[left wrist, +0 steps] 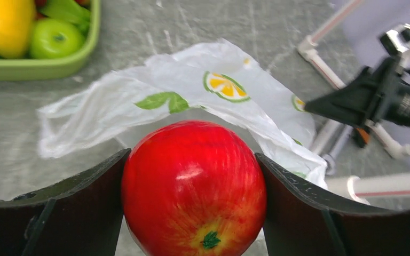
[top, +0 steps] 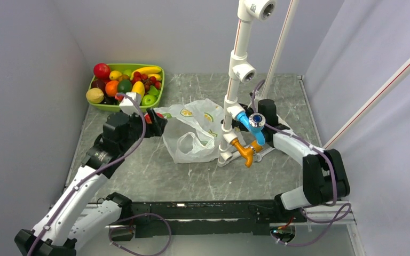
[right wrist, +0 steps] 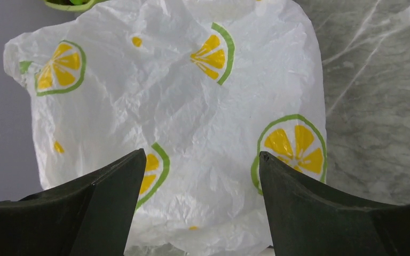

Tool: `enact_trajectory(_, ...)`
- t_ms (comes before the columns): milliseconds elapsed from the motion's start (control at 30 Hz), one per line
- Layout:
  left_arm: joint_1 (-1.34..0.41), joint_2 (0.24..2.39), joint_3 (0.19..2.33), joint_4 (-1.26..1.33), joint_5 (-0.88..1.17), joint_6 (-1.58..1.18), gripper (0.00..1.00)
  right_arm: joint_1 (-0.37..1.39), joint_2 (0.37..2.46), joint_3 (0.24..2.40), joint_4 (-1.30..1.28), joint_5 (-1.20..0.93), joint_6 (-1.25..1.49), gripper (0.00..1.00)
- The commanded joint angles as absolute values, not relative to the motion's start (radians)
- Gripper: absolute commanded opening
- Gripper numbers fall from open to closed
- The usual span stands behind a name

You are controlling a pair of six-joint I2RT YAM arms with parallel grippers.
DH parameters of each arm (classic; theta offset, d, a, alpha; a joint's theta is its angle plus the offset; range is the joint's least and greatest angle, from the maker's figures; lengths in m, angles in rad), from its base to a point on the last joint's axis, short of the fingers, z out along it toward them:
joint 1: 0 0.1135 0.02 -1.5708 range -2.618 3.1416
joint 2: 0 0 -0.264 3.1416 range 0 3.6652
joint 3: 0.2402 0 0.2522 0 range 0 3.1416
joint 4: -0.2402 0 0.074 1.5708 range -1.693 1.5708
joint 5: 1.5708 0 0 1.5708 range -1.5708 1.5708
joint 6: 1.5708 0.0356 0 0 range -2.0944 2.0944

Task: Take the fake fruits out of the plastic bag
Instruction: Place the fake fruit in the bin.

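Left gripper (left wrist: 192,156), at the lower centre of its wrist view, is clamped on a red apple (left wrist: 192,197) just outside the plastic bag (left wrist: 192,90). We see the right gripper (right wrist: 203,160), fingers (right wrist: 96,213) apart, over the bag at mid-frame; a green tray (left wrist: 42,68) sits upper left.

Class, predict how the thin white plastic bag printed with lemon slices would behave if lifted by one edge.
The thin white plastic bag would probably droop and fold: it lies crumpled and creased. It likely weighs little, being thin film. Pushed, it may bunch rather than slide whole.
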State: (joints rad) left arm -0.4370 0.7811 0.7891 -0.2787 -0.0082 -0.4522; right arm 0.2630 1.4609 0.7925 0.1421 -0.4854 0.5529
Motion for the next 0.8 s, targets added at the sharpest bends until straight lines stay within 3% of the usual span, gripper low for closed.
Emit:
enact_trajectory(0, -0.412, 0.859, 1.001, -0.503, -0.224, -0.344, 0.00, 0.267, 1.356, 0.749, 0.256, -0.388, 0.543, 0.80)
enact_trajectory(233, -0.147, 1.001, 1.180, -0.480, -0.138, -0.286, 0.00, 0.271, 1.264, 0.669, 0.306, -0.281, 0.516, 0.82)
enact_trajectory(400, 0.072, 1.282, 1.336, -0.407, 0.040, -0.283, 0.00, 0.272, 1.251, 0.652, 0.327, -0.269, 0.539, 0.83)
enact_trajectory(767, 0.220, 1.861, 1.717, -0.180, 0.246, -0.294, 0.05, 0.267, 1.278, 0.679, 0.291, -0.240, 0.529, 0.83)
